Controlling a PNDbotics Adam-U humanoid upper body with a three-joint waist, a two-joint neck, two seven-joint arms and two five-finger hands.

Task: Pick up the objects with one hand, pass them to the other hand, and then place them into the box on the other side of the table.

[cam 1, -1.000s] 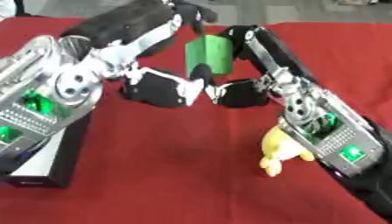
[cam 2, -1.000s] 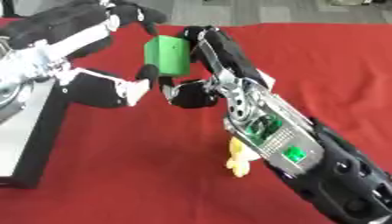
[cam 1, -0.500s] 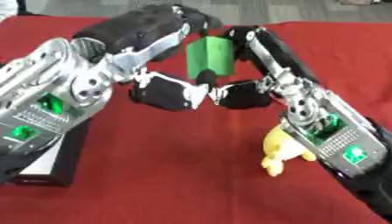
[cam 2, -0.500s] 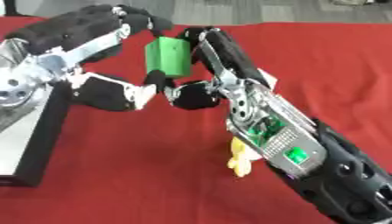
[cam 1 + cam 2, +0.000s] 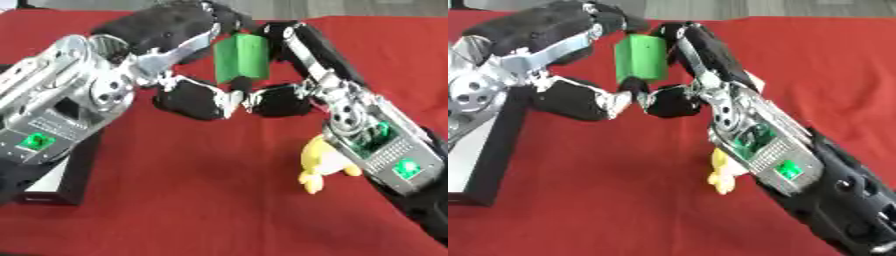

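A green block (image 5: 241, 57) hangs upright above the red cloth, between my two hands at the top middle. My right hand (image 5: 302, 45) has its fingers curled down the block's right side, and its thumb (image 5: 280, 100) lies below the block. My left hand (image 5: 166, 30) reaches in from the left. Its fingers curl over the block's upper left edge, and its thumb (image 5: 197, 97) sits under the block, meeting the right thumb. A yellow toy (image 5: 319, 160) lies on the cloth, partly hidden under my right forearm.
A black box (image 5: 492, 150) with a white inside stands at the left edge, partly covered by my left forearm. A red cloth (image 5: 201, 200) covers the table. Both forearms stretch over the middle of the table.
My left hand has moved right and closed in on the green block, with its fingers now over the top. The right hand has kept the block in place.
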